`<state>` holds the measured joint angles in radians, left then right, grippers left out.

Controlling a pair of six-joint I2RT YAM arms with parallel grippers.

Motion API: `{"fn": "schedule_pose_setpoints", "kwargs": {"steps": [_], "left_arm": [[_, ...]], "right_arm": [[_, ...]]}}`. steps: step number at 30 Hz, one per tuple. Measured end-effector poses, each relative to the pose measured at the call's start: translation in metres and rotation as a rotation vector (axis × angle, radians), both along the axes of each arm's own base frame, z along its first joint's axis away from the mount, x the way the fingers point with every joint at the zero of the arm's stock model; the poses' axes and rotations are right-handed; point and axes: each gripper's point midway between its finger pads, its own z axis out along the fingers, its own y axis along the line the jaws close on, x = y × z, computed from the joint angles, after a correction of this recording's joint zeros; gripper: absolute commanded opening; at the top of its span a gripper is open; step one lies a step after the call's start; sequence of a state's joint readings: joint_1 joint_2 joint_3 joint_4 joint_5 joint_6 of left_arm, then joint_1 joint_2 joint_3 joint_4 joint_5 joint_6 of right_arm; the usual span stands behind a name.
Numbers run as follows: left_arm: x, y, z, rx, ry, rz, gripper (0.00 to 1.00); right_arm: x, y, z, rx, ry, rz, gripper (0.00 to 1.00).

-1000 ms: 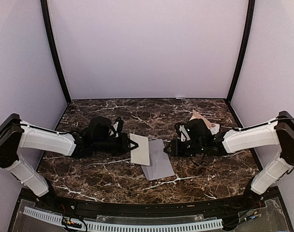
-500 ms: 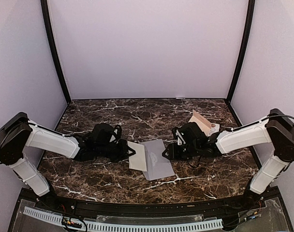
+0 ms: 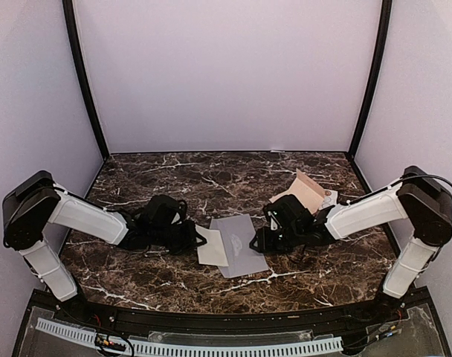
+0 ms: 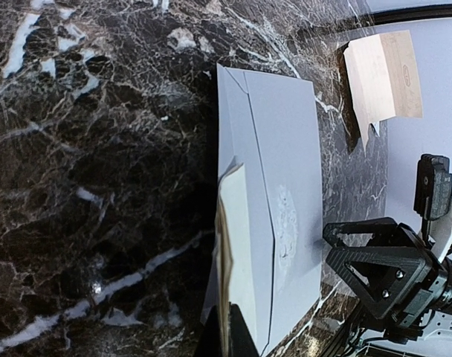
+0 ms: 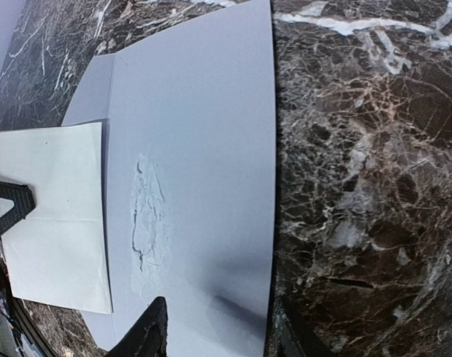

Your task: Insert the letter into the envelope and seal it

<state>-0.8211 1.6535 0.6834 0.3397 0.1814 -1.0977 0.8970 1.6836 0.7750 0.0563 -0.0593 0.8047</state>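
Note:
The grey-lavender envelope (image 3: 242, 247) lies flat mid-table, its flap open to the left. It also shows in the left wrist view (image 4: 285, 178) and the right wrist view (image 5: 200, 149). My left gripper (image 3: 201, 239) is shut on the white folded letter (image 3: 213, 248), holding it low over the flap. The letter's right edge sits at the pocket's mouth (image 5: 55, 216). The left wrist view shows the letter edge-on (image 4: 232, 253) between the fingers (image 4: 227, 341). My right gripper (image 3: 254, 242) is open, its fingertips (image 5: 148, 335) straddling the envelope's right edge.
A tan paper sheet (image 3: 308, 190) with a small white sticker sheet (image 3: 329, 198) lies at the back right, behind the right arm; it also shows in the left wrist view (image 4: 382, 74). Dark marble table (image 3: 174, 175), lavender walls on three sides.
My left gripper has brought the letter down and nearer, flat against the envelope's open side. My right gripper has come down, onto the envelope's right edge.

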Motion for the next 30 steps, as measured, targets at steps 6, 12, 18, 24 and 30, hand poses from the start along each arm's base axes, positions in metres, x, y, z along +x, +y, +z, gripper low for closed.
{"fn": "schedule_pose_setpoints", "kwargs": {"steps": [6, 12, 18, 24, 30], "left_arm": [[0.001, 0.002, -0.004, 0.005, 0.013, 0.009, 0.0], [0.001, 0.003, -0.009, 0.014, 0.02, 0.011, 0.0], [0.001, 0.003, -0.01, 0.016, 0.022, 0.01, 0.0], [-0.002, 0.003, -0.02, 0.032, 0.042, -0.001, 0.0], [-0.004, 0.002, -0.027, 0.039, 0.044, -0.031, 0.0]], "right_arm": [[-0.001, 0.008, 0.0, 0.004, 0.004, 0.007, 0.44], [-0.002, 0.009, 0.001, 0.006, 0.008, 0.006, 0.43], [-0.002, 0.01, 0.001, 0.006, 0.01, 0.003, 0.43], [-0.002, 0.01, 0.0, 0.006, 0.011, 0.003, 0.43], [-0.002, 0.01, 0.0, 0.006, 0.012, 0.002, 0.43]]}}
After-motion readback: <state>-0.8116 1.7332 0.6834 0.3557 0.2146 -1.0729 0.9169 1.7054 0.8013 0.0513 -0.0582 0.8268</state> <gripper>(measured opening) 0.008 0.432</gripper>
